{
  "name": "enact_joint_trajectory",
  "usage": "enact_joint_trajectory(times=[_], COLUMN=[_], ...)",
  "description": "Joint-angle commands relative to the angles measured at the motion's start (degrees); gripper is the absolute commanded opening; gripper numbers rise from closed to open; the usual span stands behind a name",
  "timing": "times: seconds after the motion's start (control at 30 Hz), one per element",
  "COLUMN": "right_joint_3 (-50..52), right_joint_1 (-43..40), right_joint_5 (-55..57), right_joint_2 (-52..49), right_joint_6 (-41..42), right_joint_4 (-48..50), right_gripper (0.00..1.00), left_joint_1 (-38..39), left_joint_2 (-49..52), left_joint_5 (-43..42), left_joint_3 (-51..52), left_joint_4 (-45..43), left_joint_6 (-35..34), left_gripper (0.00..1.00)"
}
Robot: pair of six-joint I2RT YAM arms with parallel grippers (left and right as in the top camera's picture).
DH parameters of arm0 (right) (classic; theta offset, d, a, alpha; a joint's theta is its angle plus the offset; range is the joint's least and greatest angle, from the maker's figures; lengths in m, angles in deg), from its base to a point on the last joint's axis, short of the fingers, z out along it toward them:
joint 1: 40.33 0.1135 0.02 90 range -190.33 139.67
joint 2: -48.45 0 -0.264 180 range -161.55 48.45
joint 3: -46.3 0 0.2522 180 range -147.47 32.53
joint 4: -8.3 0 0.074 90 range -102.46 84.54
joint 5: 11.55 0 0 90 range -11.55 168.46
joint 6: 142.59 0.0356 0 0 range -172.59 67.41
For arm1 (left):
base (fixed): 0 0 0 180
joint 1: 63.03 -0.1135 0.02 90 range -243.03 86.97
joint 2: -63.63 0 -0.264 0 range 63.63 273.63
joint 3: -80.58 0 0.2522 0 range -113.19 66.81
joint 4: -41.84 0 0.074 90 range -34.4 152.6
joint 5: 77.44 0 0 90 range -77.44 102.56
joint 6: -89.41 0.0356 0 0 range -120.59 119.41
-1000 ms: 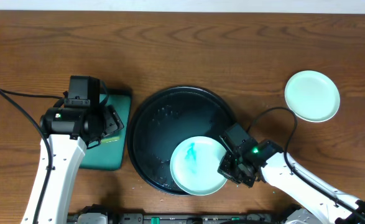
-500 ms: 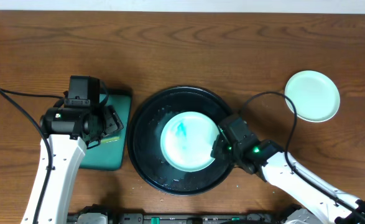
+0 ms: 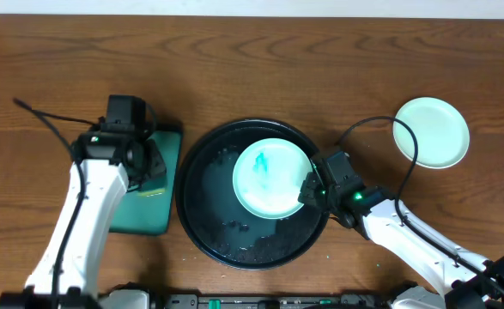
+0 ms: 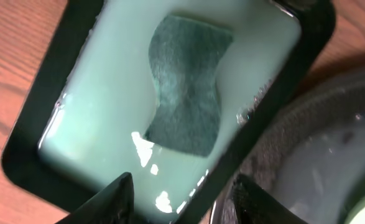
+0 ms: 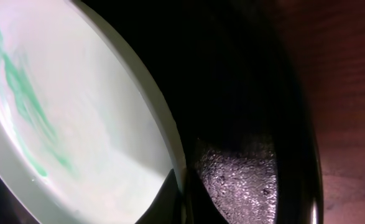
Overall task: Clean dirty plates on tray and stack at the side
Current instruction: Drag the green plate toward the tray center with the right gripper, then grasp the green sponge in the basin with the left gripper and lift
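Observation:
A pale mint plate with a teal smear is tilted over the back right part of the round black tray. My right gripper is shut on the plate's right rim, one finger on each face. A clean mint plate lies on the table at the far right. My left gripper hangs over the rectangular teal-green tray. Its fingers stand apart with nothing between them, well above the dark green sponge lying in pale liquid.
The black tray's floor is wet with droplets. The sponge tray's dark wall sits close against the black tray's rim. A black cable loops from my right arm. Bare wooden table lies behind both trays.
My right gripper has carried the smeared plate from the tray's front edge to its back right. My left arm has shifted back and right over the sponge tray, and its fingers have narrowed.

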Motion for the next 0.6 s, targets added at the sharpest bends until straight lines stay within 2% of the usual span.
enact_joint_trajectory(times=[0.0,0.23,0.4,0.57], right_joint_3=[0.00,0.00,0.00,0.00], right_joint_1=[-0.33,-0.24,-0.24,-0.24], right_joint_5=[1.14,0.92,0.72,0.74], right_joint_2=[-0.85,-4.50,-4.96,-4.96], right_joint_6=[-1.29,-1.31,-1.31,-1.33], right_joint_4=[0.28,0.37,1.66,1.77], right_gripper=[0.01,0.01,0.01,0.01], left_joint_1=[-0.74,-6.08,-8.59,-8.41], left_joint_2=[4.46,13.51,18.16,21.40], left_joint_5=[1.36,0.13,-8.15,-8.41], left_joint_3=[0.87,0.87,0.87,0.87], left_joint_4=[-1.88,-6.47,-9.46,-10.62], left_joint_6=[0.76,1.11,7.45,8.11], left_gripper=[0.52,0.54,0.47,0.47])
